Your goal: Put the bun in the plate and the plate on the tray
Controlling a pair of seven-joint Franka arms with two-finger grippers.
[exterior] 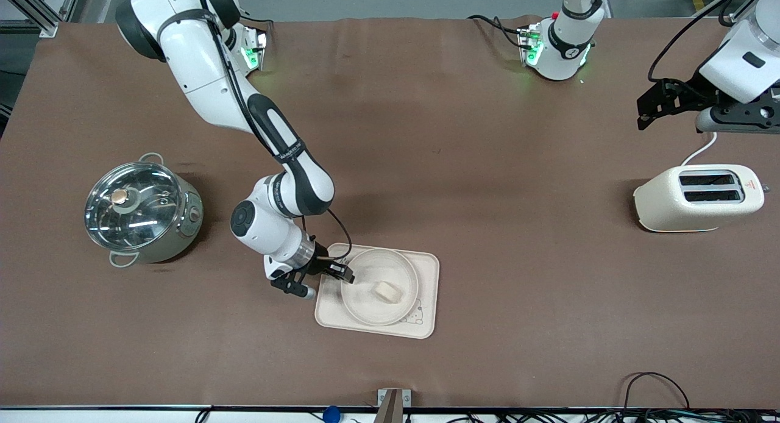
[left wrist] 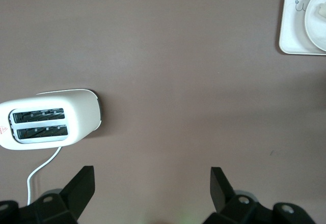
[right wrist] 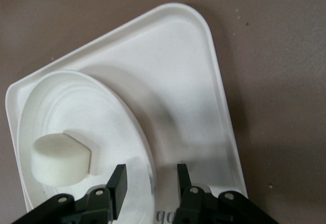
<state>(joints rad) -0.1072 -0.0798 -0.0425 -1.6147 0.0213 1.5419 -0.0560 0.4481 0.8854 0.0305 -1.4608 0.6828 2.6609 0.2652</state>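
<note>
Plate (exterior: 379, 286) between pot (exterior: 141, 211) and toaster (exterior: 699, 199)

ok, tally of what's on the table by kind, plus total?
Bun: 1
Plate: 1
Tray: 1
Pot with lid: 1
Toaster: 1
Total: 5

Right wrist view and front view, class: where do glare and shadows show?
Front view: bright glare on the pot's glass lid; the toaster casts a soft shadow on the table. Right wrist view: the plate shades the tray; the bun shades the plate; the right gripper straddles its rim.
</note>
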